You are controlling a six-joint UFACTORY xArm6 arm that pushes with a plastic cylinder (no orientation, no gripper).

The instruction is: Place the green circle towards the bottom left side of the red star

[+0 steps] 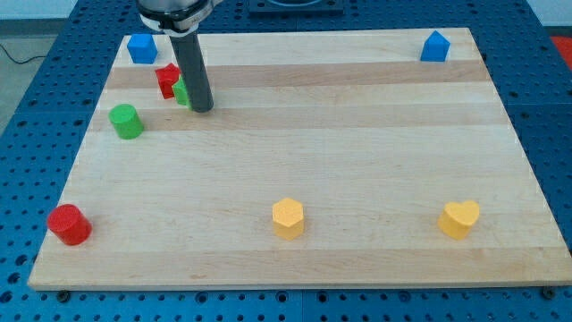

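The green circle (126,121) is a short green cylinder on the wooden board (357,152), at the view's left. The red star (167,80) lies above and to the right of it, near the board's top left. A second green block (182,91) touches the red star's right side and is mostly hidden behind my rod. My tip (202,109) rests on the board just right of that hidden green block, and to the right of the green circle, apart from it.
A blue block (141,48) sits at the top left corner, another blue block (434,46) at the top right. A red cylinder (69,224) is at the bottom left. A yellow hexagon (288,217) and a yellow heart (459,218) lie along the bottom.
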